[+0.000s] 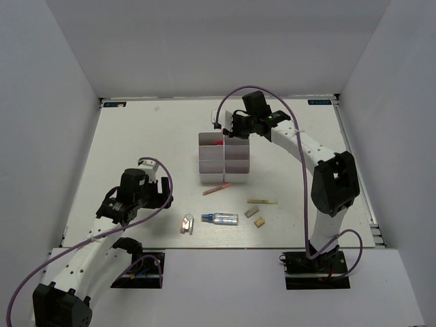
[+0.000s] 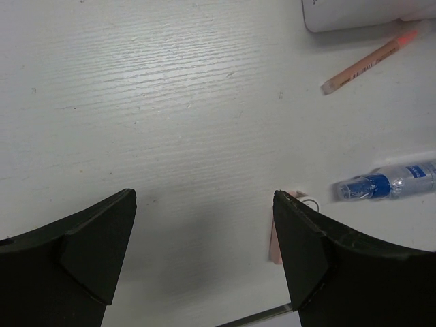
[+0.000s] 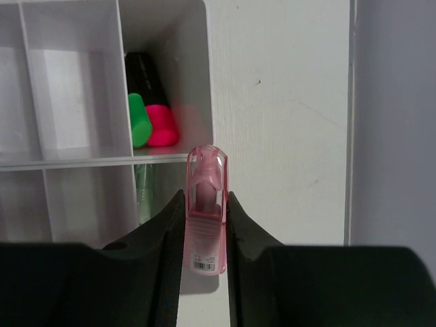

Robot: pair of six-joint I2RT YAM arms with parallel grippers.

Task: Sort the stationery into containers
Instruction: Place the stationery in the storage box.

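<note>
My right gripper (image 3: 205,212) is shut on a pink transparent capsule (image 3: 206,178), held just beside the far corner of the white containers (image 3: 68,162); in the top view it hovers at their far edge (image 1: 228,127). One compartment holds a green-capped marker (image 3: 139,120) and a pink-capped marker (image 3: 161,125); a green capsule (image 3: 144,194) lies in the adjoining one. My left gripper (image 2: 204,204) is open and empty over bare table, left of a small pink eraser (image 2: 274,243). A pink stick (image 2: 368,63) and a silver-blue tube (image 2: 392,182) lie to its right.
In the top view the two boxes (image 1: 225,158) stand mid-table. In front of them lie the pink stick (image 1: 216,189), a yellow stick (image 1: 262,201), the tube (image 1: 220,218), two small erasers (image 1: 255,216) and small pink and white pieces (image 1: 187,223). White walls enclose the table.
</note>
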